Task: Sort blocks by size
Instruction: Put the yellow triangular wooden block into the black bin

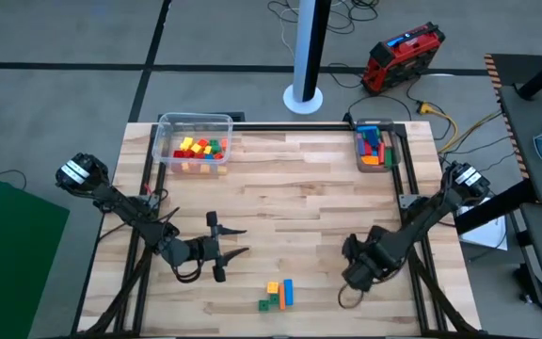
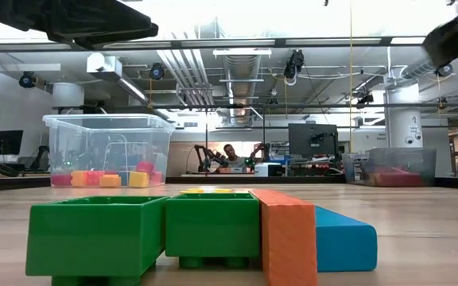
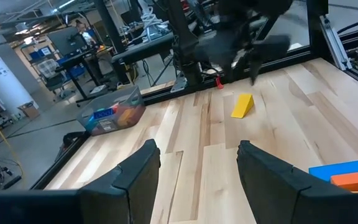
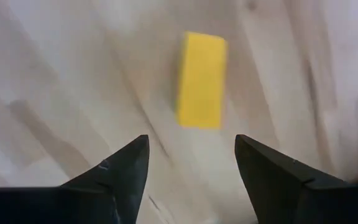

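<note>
Counter, mostly bare wood. Clear tub far left, packed with small blocks; smaller bin far right holds long bars, so sorting looks mostly done imo. Left gripper spread, empty, mid-left. Right gripper spread, right above yellow block, near right. Green/orange/blue cluster near centre, unsorted.
</note>
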Controlling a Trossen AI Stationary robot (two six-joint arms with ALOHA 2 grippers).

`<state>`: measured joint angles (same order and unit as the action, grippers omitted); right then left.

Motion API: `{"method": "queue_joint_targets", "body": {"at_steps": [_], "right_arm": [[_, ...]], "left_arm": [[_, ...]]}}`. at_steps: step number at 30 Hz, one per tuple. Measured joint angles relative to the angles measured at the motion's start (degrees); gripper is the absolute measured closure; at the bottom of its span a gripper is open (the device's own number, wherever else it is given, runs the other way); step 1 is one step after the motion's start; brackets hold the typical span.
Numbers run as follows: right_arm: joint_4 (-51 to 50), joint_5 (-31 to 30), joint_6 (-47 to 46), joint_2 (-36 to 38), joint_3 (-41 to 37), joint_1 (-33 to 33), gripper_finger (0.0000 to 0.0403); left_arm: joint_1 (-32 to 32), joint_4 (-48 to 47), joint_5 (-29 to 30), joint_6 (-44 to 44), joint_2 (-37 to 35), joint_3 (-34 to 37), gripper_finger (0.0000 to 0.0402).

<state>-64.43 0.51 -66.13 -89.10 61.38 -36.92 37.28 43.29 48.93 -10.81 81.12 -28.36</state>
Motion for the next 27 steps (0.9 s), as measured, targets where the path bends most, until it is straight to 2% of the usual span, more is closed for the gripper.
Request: {"method": "queue_joint_targets", "body": {"at_steps": [3, 9, 15, 21, 27], "right_arm": [[-0.5, 0.2, -2.8, 0.0, -0.8, 2.0, 0.0154], [6.1, 1.2, -2.1, -0.5, -3.6, 4.3, 0.0139], [10.0, 2.1, -2.9, -3.1, -5.8, 4.7, 0.0148], [10.2, 3.5, -2.4, -7.4, -6.0, 4.7, 0.0191], [12.5, 4.2, -1.2, -8.6, -5.9, 4.8, 0.0282]], "left_arm": [[0.0, 0.0, 0.0, 0.4, 0.0, 0.0, 0.021], [0.0, -0.3, 0.0, 0.9, 0.0, 0.0, 0.021], [0.0, -1.0, 0.0, 1.3, 0.0, 0.0, 0.021], [0.0, -1.3, 0.0, 1.3, 0.0, 0.0, 0.021], [0.0, -1.3, 0.0, 1.3, 0.0, 0.2, 0.021]]}}
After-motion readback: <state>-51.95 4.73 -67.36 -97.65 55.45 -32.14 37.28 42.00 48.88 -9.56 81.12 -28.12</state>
